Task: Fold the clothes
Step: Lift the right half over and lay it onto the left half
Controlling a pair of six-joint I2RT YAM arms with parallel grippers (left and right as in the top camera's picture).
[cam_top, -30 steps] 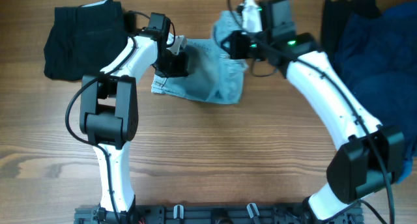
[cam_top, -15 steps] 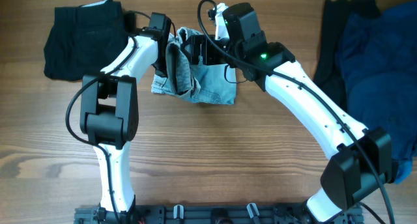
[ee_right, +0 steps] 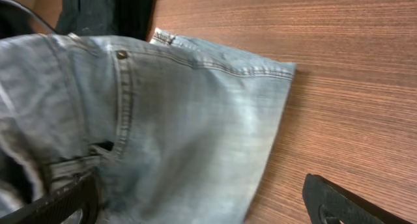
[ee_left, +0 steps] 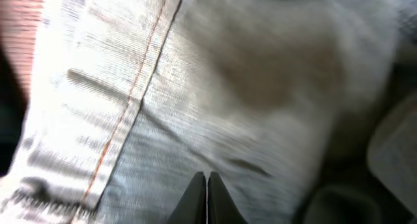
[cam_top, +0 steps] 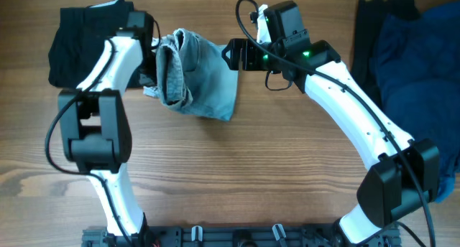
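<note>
My left gripper (ee_left: 207,196) is pressed together, pinching, as I read it, a bunched edge of the denim shorts (cam_top: 205,78) so the fold can be carried over. The shorts lie on the counter (cam_top: 237,168) between my arms. My right gripper (ee_right: 202,201) hangs spread at their other edge, gripping nothing.

Since one second ago my left arm swings out to its left. The left fingers (ee_left: 197,199), pressed together on the cloth, drag the denim shorts (cam_top: 205,78) with them toward the black garment (cam_top: 79,42). The shorts now lie further left on the bench (cam_top: 237,175) and at an angle. The side that lay at the right is now folded over and bunched at the left. The right fingers (ee_right: 339,201), which carried it across, are now spread and drawn back to the shorts' right edge.
</note>
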